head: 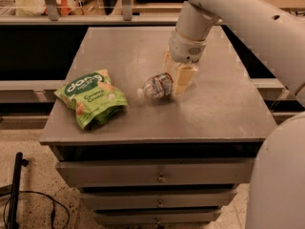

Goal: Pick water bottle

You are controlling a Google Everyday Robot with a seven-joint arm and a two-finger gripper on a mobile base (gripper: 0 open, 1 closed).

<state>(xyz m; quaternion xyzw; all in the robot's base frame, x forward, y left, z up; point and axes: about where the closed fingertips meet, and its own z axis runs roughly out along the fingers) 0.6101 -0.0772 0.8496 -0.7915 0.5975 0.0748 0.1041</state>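
Observation:
The water bottle (156,86) lies on its side on the grey cabinet top (214,109), white cap pointing left, with a red-blue label band. My gripper (176,76) hangs from the white arm just right of the bottle's base end, low over the top. Its pale fingers (184,78) stand apart, open, and hold nothing. One finger is right beside the bottle's base; the other is partly hidden behind the wrist.
A green snack bag (91,98) lies at the front left of the top. The cabinet has drawers (159,175) below. Shelving and clutter stand behind the far edge. A black cable (28,199) lies on the floor at left.

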